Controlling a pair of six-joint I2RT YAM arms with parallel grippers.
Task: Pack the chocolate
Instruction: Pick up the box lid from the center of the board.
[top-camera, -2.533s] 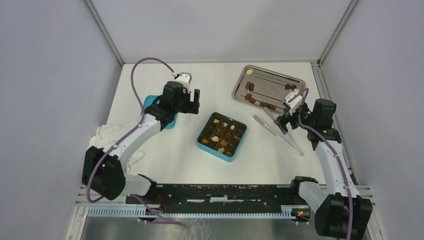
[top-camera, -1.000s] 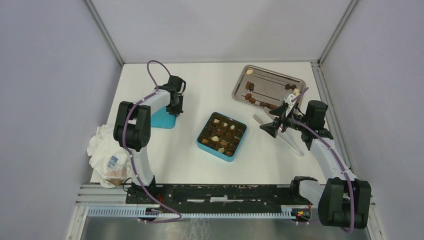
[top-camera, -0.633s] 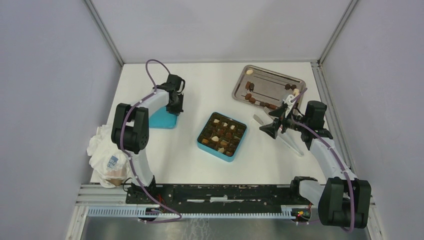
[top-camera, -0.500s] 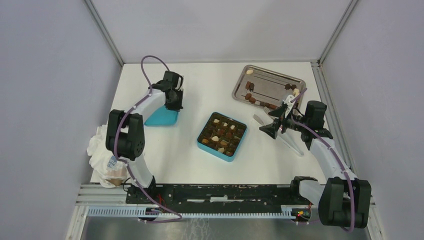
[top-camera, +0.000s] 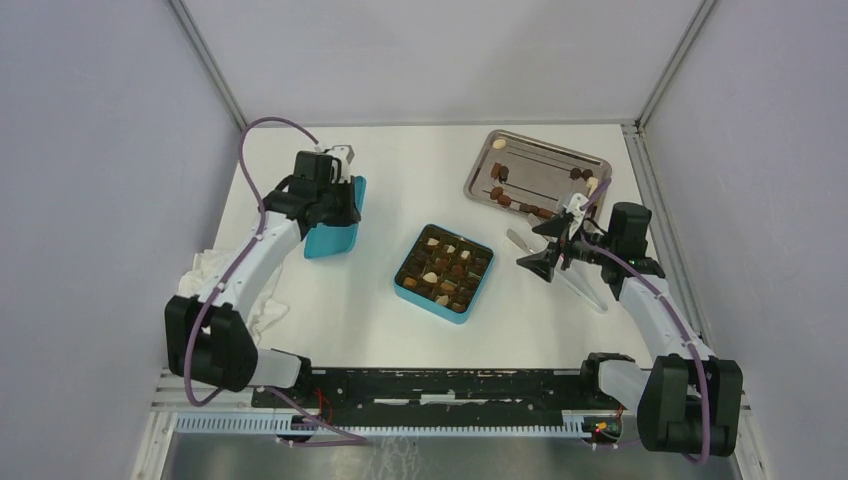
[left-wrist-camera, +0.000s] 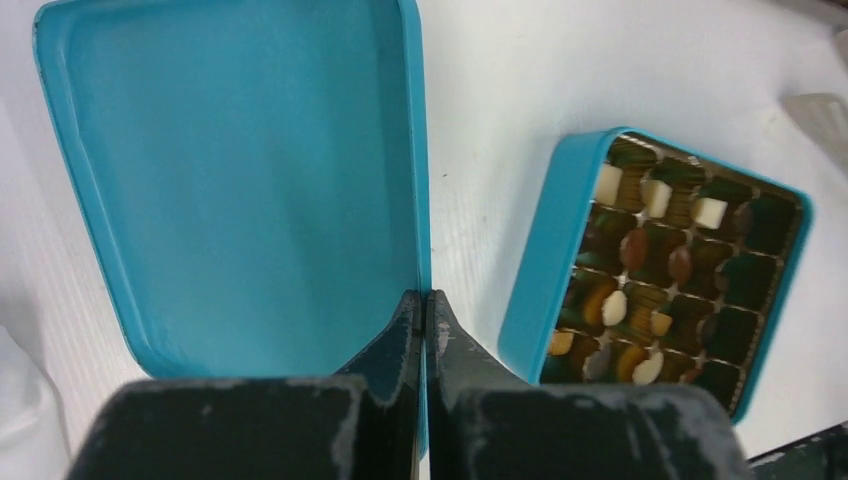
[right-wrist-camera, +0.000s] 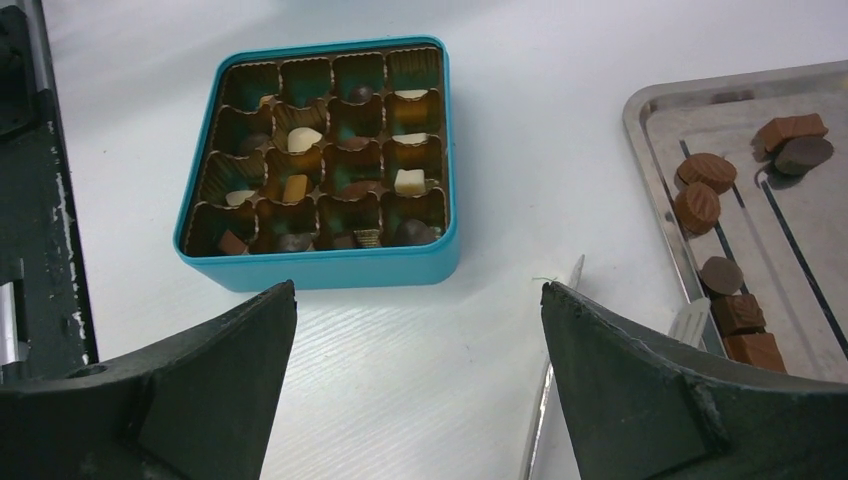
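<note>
Nearest the arm bases, the square teal box sits open on the white tabletop. Much of the chocolate lies in its gridded brown cells, with dark, tan and cream pieces mixed. Just right of the box, the right hand hovers with its fingers spread wide, holding nothing, near the long metal tweezers. Farther back on the left, the left hand is clamped on one side wall of the teal lid, whose hollow inside faces the wrist camera. Farthest back, a metal tray carries more brown pieces and a cream one.
</note>
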